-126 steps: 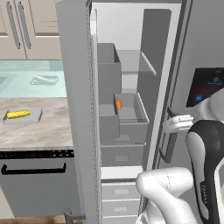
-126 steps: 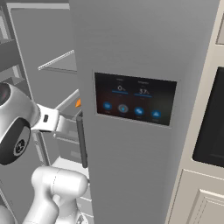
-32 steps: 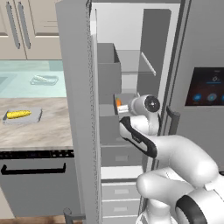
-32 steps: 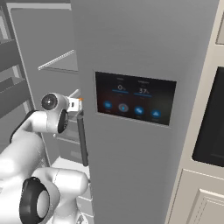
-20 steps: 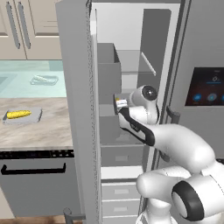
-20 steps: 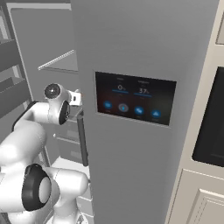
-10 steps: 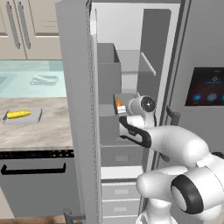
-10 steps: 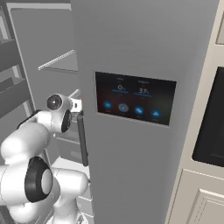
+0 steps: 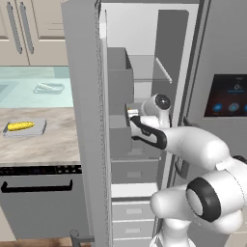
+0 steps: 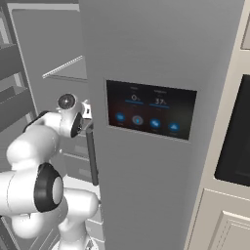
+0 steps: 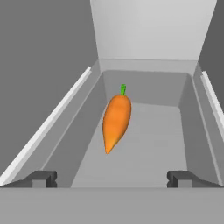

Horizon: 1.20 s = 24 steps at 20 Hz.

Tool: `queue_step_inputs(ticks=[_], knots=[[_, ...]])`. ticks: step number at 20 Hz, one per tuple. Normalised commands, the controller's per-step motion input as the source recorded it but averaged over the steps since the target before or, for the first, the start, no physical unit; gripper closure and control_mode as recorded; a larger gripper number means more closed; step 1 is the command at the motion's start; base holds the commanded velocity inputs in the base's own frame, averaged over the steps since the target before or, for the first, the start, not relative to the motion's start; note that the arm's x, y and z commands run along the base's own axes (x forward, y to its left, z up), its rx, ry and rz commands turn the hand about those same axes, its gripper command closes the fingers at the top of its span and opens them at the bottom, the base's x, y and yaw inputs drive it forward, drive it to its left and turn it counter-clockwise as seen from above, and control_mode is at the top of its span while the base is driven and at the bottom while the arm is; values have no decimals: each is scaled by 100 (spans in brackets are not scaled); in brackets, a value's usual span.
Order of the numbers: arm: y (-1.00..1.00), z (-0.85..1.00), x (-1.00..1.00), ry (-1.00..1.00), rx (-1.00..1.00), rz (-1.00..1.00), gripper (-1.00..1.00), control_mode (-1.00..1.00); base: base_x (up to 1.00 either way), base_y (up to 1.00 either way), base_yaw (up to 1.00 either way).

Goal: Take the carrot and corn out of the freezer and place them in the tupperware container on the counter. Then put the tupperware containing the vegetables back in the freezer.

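Beige cabinets (image 9: 34,29) up top, dark dishwasher front (image 9: 41,202) below, plus a touchscreen panel (image 10: 151,116) glowing on the other door.

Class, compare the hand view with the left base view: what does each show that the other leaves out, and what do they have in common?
Hand view alone: the carrot, lying loose in a grey freezer bin with its green stub pointing away from the camera, and the open gripper short of it, fingertips wide apart.

Left base view alone: the corn resting in the tupperware container on the counter, plus the white arm reaching into the compartment.

Both: the grey interior of the open freezer, where the arm is working.
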Motion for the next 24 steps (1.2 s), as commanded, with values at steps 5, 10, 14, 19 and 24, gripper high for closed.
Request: queue_step_inputs(ticks=[5,10,14,19,24], knots=[[0,-2,25,4,0,0,-100,-100,0,0,0],[0,-5,26,0,0,0,-100,-100,0,0,0],[0,-2,26,5,0,0,-100,-100,0,0,0],[2,-22,17,0,0,0,-100,-100,0,0,0],[0,-6,23,0,0,0,-100,-100,0,0,0]])
